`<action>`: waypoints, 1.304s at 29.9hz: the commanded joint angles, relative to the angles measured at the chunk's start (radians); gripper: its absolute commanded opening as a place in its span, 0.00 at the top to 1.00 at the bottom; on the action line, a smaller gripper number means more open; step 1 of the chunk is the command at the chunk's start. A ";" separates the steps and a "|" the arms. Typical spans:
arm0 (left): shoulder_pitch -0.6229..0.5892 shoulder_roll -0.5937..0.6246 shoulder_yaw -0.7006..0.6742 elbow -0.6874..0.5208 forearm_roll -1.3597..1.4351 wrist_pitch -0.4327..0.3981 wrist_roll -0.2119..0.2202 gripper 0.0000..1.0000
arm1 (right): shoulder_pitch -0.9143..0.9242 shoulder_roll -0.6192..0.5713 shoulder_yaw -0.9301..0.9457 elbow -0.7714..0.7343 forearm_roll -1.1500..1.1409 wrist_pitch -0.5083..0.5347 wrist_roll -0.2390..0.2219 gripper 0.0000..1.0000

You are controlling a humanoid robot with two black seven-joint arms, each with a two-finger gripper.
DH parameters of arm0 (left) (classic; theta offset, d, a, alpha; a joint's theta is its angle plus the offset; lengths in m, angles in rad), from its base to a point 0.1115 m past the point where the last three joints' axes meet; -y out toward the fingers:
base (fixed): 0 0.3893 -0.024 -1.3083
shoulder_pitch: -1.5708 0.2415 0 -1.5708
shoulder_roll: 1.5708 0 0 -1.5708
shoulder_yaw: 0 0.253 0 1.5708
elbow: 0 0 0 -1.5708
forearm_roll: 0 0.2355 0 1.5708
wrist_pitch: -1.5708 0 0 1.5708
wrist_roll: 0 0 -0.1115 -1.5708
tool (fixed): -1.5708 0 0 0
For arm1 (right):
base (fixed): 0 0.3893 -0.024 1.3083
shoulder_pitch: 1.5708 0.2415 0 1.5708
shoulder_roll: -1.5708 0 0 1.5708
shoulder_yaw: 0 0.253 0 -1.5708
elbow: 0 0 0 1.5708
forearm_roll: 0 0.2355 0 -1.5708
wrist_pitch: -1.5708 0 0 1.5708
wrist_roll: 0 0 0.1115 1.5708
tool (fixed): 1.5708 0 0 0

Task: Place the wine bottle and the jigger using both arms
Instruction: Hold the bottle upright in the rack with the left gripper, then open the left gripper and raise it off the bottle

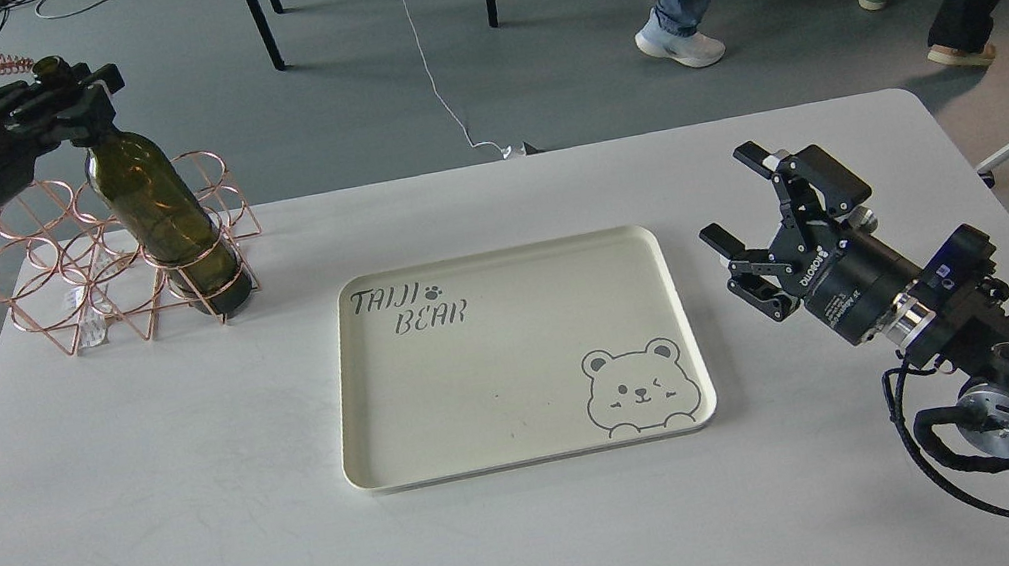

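The dark olive-green wine bottle (154, 212) stands tilted in the front right ring of a rose-gold wire rack (73, 275) at the table's far left. My left gripper (65, 94) is shut on the bottle's neck just under its mouth. My right gripper (740, 200) is open and empty, held above the table to the right of the cream tray (530, 446). The jigger is not in view.
The cream tray with "TAIJI BEAR" lettering and a bear drawing lies in the table's middle. The white table (151, 541) has a rounded far right corner. People's legs, chair legs and a cable are on the floor beyond.
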 commanded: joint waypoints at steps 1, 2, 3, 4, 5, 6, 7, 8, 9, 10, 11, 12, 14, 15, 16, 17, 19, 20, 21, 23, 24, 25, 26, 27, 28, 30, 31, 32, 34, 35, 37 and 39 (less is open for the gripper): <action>0.000 0.000 0.000 0.002 -0.010 0.000 0.000 0.93 | 0.000 0.001 0.000 0.000 0.001 0.000 0.000 0.01; 0.000 0.000 0.000 0.002 -0.012 0.000 0.000 0.89 | 0.000 0.001 0.000 0.000 -0.001 0.000 0.000 0.01; 0.000 0.000 0.000 0.002 -0.012 0.000 0.000 0.81 | 0.000 0.001 0.000 0.000 -0.001 0.000 0.000 0.01; 0.000 0.000 0.000 0.002 -0.012 0.000 0.000 0.71 | 0.000 0.001 0.000 0.000 -0.001 0.000 0.000 0.01; 0.000 0.000 0.000 0.002 -0.012 0.000 0.000 0.63 | 0.000 0.001 0.000 0.000 -0.001 0.000 0.000 0.01; 0.000 0.000 0.000 0.002 -0.012 0.000 0.000 0.59 | 0.000 0.001 0.000 0.000 -0.001 0.000 0.000 0.01; 0.000 0.000 0.000 0.002 -0.012 0.001 0.000 0.56 | 0.000 0.001 0.000 0.000 -0.001 0.000 0.000 0.01; 0.000 0.000 0.000 0.002 -0.012 0.000 0.000 0.52 | 0.000 0.001 0.000 0.000 -0.001 0.000 0.000 0.01; 0.000 0.000 0.000 0.000 -0.012 0.001 0.000 0.46 | 0.000 0.001 0.000 0.000 -0.001 0.000 0.000 0.01; 0.000 0.000 0.000 0.000 -0.012 0.001 0.000 0.39 | 0.000 0.001 0.000 0.000 -0.001 0.000 0.000 0.01; 0.000 0.000 0.000 0.000 -0.012 0.001 0.000 0.33 | 0.000 0.001 0.000 0.000 -0.001 0.000 0.000 0.01; 0.000 0.000 0.000 0.000 -0.012 0.001 0.000 0.30 | 0.000 0.001 0.000 0.000 -0.001 0.000 0.000 0.01; -0.002 0.000 0.000 -0.001 -0.012 0.003 0.000 0.28 | 0.000 0.001 0.000 0.000 -0.001 0.000 0.000 0.01; -0.002 0.001 -0.001 -0.003 -0.012 0.003 0.000 0.27 | 0.000 0.001 0.000 0.000 -0.001 0.000 0.000 0.01; -0.002 0.001 -0.001 -0.004 -0.012 0.003 0.000 0.26 | 0.000 0.001 0.001 0.000 -0.001 0.000 0.000 0.01; -0.005 0.001 -0.001 -0.009 -0.012 0.003 0.000 0.25 | 0.000 0.001 0.000 0.000 -0.001 0.000 0.000 0.01; -0.018 0.000 -0.003 -0.017 -0.012 0.003 0.000 0.22 | 0.000 0.001 0.001 0.000 -0.001 0.000 0.000 0.01; -0.032 0.001 -0.003 -0.023 -0.015 0.003 0.000 0.20 | 0.000 0.001 0.001 0.000 0.001 0.000 0.000 0.01; -0.041 0.004 -0.003 -0.029 -0.022 0.001 0.000 0.18 | 0.000 0.001 0.001 0.000 -0.001 0.000 0.000 0.01; -0.066 0.010 -0.003 -0.043 -0.051 -0.002 0.000 0.14 | 0.000 0.001 0.001 0.000 -0.001 0.000 0.000 0.01; -0.078 0.015 -0.003 -0.050 -0.068 -0.002 0.000 0.12 | 0.000 0.001 0.003 0.000 -0.001 0.000 0.000 0.01; -0.093 0.023 -0.003 -0.063 -0.094 -0.003 0.000 0.09 | 0.000 0.001 0.006 0.000 -0.001 0.000 0.000 0.01; -0.106 0.036 -0.003 -0.073 -0.119 -0.006 0.000 0.07 | 0.000 0.001 0.012 0.000 -0.001 0.000 0.000 0.01; -0.119 0.053 -0.003 -0.093 -0.156 -0.014 0.000 0.07 | 0.000 0.002 0.021 0.000 -0.001 0.000 0.000 0.01; -0.127 0.067 -0.003 -0.115 -0.195 -0.021 0.000 0.06 | 0.000 0.008 0.032 0.000 -0.001 0.000 0.000 0.01; -0.132 0.090 -0.011 -0.171 -0.310 -0.041 0.000 0.04 | 0.000 0.014 0.049 0.000 -0.001 0.000 0.000 0.01; -0.132 0.102 -0.014 -0.210 -0.391 -0.045 0.000 0.03 | 0.000 0.014 0.055 0.000 -0.001 0.000 0.000 0.01; -0.132 0.112 -0.014 -0.245 -0.474 -0.045 0.000 0.02 | 0.000 0.016 0.063 0.000 0.001 0.000 0.000 0.01; -0.130 0.128 -0.020 -0.332 -0.657 -0.046 0.000 0.02 | 0.000 0.033 0.080 0.000 0.002 0.000 0.002 0.01; -0.127 0.135 -0.021 -0.375 -0.744 -0.045 0.000 0.02 | 0.000 0.048 0.084 0.000 0.002 0.000 0.002 0.01; -0.117 0.141 -0.028 -0.449 -0.907 -0.043 0.000 0.02 | 0.000 0.064 0.096 -0.001 0.004 0.000 0.002 0.01; -0.083 0.138 -0.029 -0.504 -1.034 -0.038 0.000 0.02 | 0.000 0.065 0.104 -0.001 0.004 0.000 0.002 0.01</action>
